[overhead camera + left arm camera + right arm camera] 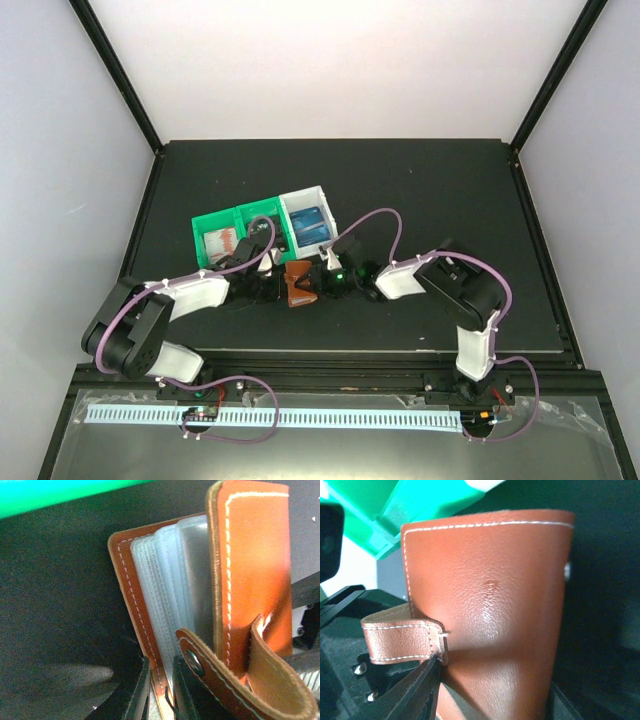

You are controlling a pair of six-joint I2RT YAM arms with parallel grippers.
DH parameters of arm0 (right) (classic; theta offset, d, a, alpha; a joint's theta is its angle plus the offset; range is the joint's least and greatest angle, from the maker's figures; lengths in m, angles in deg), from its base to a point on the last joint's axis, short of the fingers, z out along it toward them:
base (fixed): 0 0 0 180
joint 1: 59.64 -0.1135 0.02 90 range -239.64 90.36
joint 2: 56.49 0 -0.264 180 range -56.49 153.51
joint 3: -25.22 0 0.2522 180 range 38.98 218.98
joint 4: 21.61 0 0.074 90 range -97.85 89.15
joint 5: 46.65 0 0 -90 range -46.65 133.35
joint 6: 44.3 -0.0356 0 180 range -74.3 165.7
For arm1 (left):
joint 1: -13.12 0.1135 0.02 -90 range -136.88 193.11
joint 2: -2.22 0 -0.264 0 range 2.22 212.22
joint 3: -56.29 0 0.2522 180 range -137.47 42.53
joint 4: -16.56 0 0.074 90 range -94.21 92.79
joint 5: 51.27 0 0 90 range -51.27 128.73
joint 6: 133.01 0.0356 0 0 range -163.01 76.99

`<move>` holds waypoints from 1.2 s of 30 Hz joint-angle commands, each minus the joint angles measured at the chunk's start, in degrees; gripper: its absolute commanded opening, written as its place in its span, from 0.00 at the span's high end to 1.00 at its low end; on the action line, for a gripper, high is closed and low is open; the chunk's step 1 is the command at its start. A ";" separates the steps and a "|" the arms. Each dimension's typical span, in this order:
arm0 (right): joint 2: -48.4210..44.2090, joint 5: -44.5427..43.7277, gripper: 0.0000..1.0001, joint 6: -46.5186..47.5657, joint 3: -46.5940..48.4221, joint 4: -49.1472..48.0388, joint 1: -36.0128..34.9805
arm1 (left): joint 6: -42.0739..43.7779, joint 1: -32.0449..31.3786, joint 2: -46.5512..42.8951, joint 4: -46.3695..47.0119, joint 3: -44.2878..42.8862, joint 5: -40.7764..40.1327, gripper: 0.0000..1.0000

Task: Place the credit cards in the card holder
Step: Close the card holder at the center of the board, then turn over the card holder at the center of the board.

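Observation:
The reddish-brown leather card holder [298,283] stands open on the dark mat between both grippers. In the left wrist view its clear pockets [170,590] fan out and the snap tab [260,680] hangs loose. My left gripper [160,682] is shut on the holder's left cover [131,600]; it also shows in the top view [272,286]. My right gripper [490,702] straddles the other cover [490,600], which bows between its fingers; it also shows in the top view [335,277]. Blue credit cards [311,225] lie in the white bin, red-and-white ones [221,240] in a green bin. No card is in either gripper.
Two joined green bins [235,230] and a white bin [303,197] stand just behind the holder. The green bin's edge shows in the left wrist view [60,492] and the right wrist view [395,515]. Cables loop over both arms.

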 commanded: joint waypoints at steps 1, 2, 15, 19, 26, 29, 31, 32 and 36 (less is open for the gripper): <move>3.23 9.99 0.50 -9.44 -3.21 -20.79 -2.60 | 0.72 -0.54 1.88 1.61 1.65 -0.15 0.84; 3.67 9.94 0.50 -10.62 -3.59 -22.83 -2.64 | 0.58 -0.54 1.73 1.93 1.92 0.00 0.84; -0.38 4.89 0.79 -8.54 -6.00 -19.75 -2.53 | -1.71 -0.53 -10.34 -3.09 3.72 -9.17 0.79; -3.21 3.31 0.91 -5.43 -5.42 -12.55 -2.09 | -3.47 -0.54 -16.28 -7.76 3.39 -16.74 0.70; -13.88 -6.86 0.95 8.38 -1.00 16.21 -1.41 | -3.67 -0.54 -25.81 -13.19 2.07 -21.50 0.59; -17.20 -14.44 0.95 14.28 2.21 30.73 -1.44 | -3.00 -0.47 -28.77 -14.13 1.43 -20.35 0.53; -18.85 -20.82 0.95 17.00 4.25 39.48 -1.45 | -2.72 -0.47 -30.20 -14.57 0.91 -19.43 0.50; -19.67 -24.71 0.94 17.97 5.17 43.92 -1.43 | -2.63 -0.46 -30.79 -14.76 0.66 -19.04 0.48; -21.26 -43.26 0.93 17.20 8.70 60.52 -1.51 | -2.99 -0.43 -32.55 -16.02 -0.60 -17.82 0.46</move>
